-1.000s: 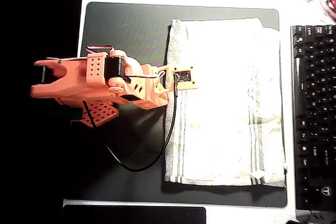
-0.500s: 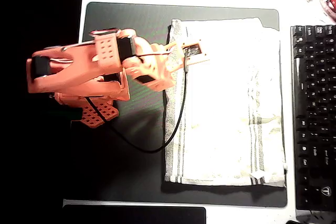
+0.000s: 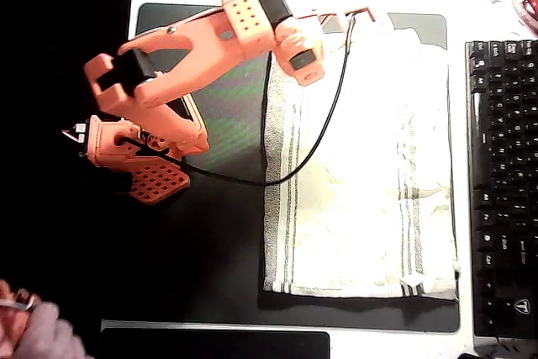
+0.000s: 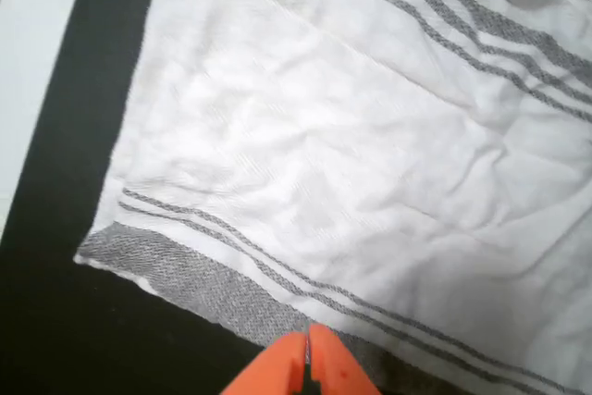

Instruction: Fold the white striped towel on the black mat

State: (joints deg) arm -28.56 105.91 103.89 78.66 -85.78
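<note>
**Orange arm reaches over the far corner of the spread towel**

From above, the white striped towel (image 3: 361, 166) lies spread flat on the right part of the black mat (image 3: 202, 266), long edges running near to far, with grey stripes grouped along its left edge and again toward its right side. It is a little wrinkled, and its right edge runs close to the mat's right border. Just right of the mat sits a black keyboard (image 3: 503, 182).

The orange arm (image 3: 202, 48) stretches from its base at the left of the mat up and across to the towel's far-left corner. A black cable (image 3: 311, 145) loops from the wrist down over the towel's left stripes and back to the base.

In the wrist view, the gripper (image 4: 308, 358) shows as two orange fingertips pressed together at the bottom of the frame, nothing between them. They sit over the towel's grey-striped border, close to one corner, with bare mat beside it; whether they touch the cloth I cannot tell.

At the near-left corner of the overhead view, part of a person's hand (image 3: 29, 334) shows, well apart from the towel.
</note>
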